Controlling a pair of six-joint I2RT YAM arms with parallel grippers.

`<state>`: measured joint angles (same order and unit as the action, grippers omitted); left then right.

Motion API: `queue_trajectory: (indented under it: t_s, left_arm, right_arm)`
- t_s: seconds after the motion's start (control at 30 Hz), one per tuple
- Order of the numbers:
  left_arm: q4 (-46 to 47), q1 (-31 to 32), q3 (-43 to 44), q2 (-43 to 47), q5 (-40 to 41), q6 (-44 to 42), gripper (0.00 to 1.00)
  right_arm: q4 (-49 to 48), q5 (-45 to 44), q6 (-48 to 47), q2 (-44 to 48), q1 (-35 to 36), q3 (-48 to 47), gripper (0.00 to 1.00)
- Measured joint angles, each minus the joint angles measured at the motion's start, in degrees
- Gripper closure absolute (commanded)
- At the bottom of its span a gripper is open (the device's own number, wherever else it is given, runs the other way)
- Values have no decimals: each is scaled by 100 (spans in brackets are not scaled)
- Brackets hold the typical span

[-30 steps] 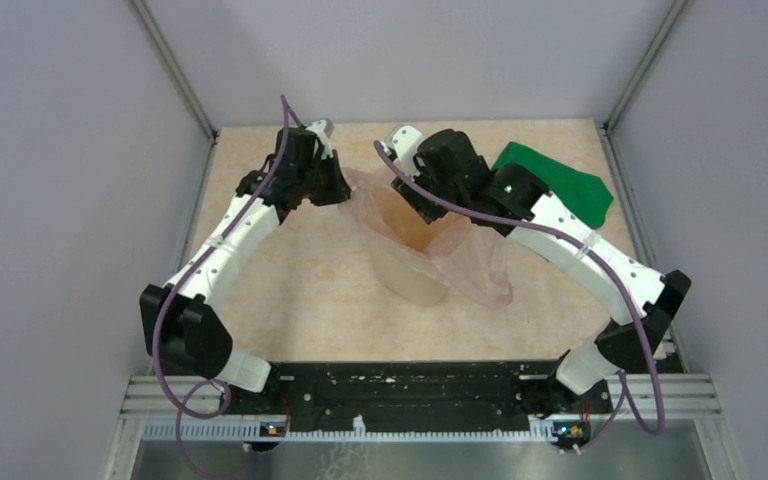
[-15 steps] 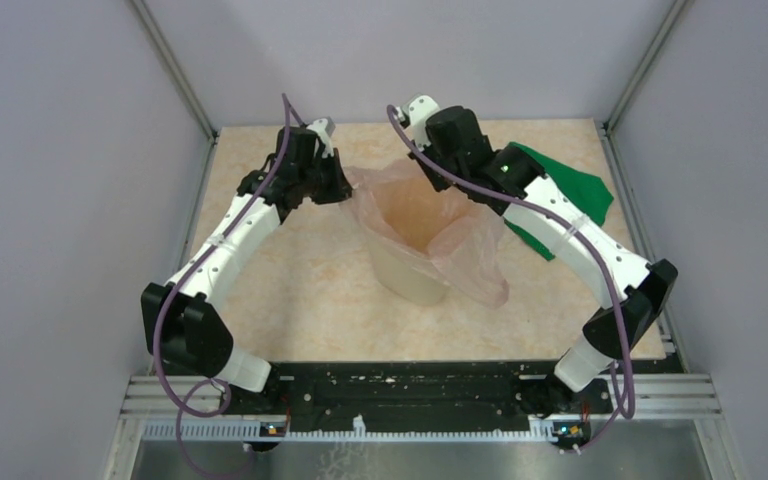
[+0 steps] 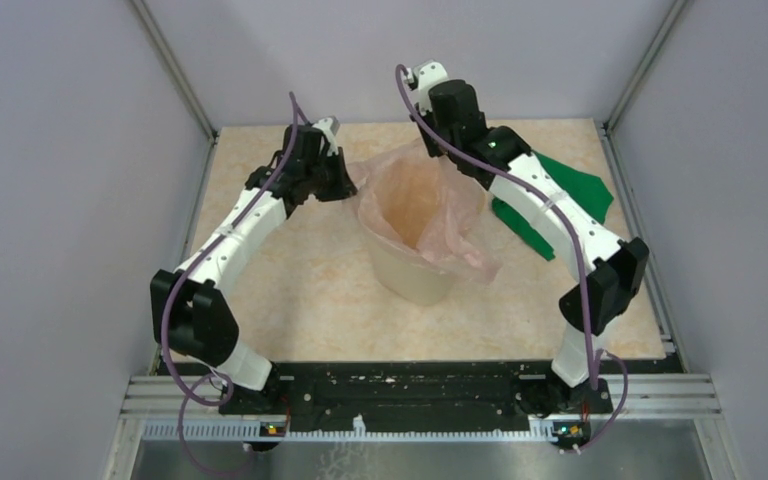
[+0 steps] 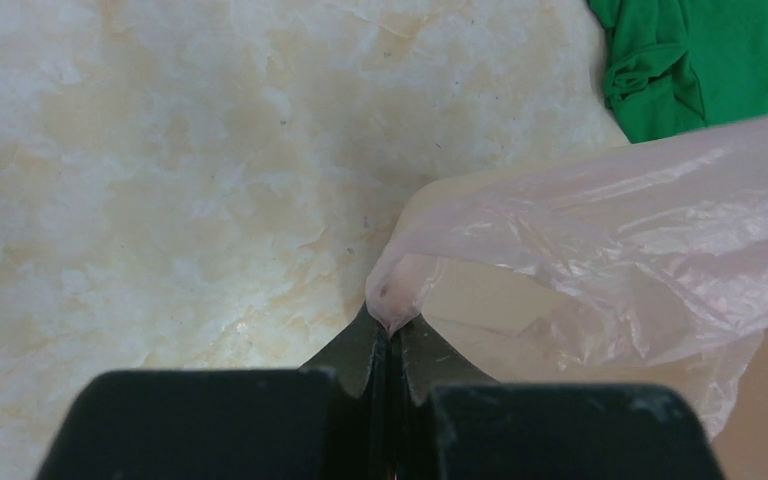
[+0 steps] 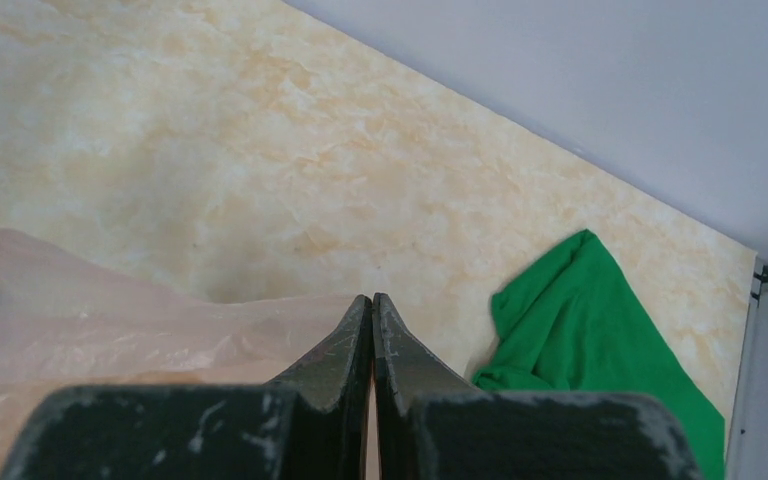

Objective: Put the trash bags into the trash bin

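1. My left fingers [image 4: 388, 345] are closed tight on the trash bag [image 4: 600, 250]. A small fold of its pale-pink rim is pinched right at their tips.
2. My right fingers [image 5: 372, 310] are pressed flat together above the bag's far edge. The film [image 5: 110, 320] runs up against their left side. I cannot tell whether any of it is caught between them.
3. From the top camera, the trash bag [image 3: 420, 205] sits open-mouthed in the trash bin [image 3: 410, 275]. Its rim is held up on the left and at the far side. A crumpled flap hangs over the bin's right rim, outside the wall.
4. The bin stands upright near the middle of the counter [image 3: 300, 290], between my two arms.
5. My left fingers [image 3: 335, 185] are at the bag's left edge, just beside the bin's mouth. My right fingers [image 3: 447, 152] are at its far edge.
6. A green cloth [image 3: 570, 185] lies on the counter to the right of the bin, partly under my right arm and apart from the bag.
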<state>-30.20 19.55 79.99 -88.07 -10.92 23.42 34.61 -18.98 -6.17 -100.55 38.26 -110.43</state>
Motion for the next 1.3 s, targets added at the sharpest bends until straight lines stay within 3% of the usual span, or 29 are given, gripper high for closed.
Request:
queue_trajectory:
  t_s: [0.23,0.67,0.8,0.87,1.03,1.13,1.3]
  left_arm:
    - [31,0,-9,-70,46,31,100]
    - [160,7,-479,-59,-179,181,100]
    - [302,7,-809,31,-321,243,100]
    - [334,7,-1025,140,-363,289,100]
    - [358,7,-1338,393,-455,350,100]
    - [358,7,-1390,485,-468,348,100]
    - [363,7,-1408,509,-481,345,100]
  right_arm:
    - [79,-48,289,-474,-275,-24,100]
    - [404,-50,903,-485,-374,-24,100]
    - [640,-81,1025,-485,-374,-26,83]
    - [791,-142,1097,-474,-382,-44,64]
    - [1185,-184,1357,-278,-417,-162,29]
    - [1381,-85,1519,-48,-422,-354,21]
    - [1698,68,1727,507,-422,-627,18]
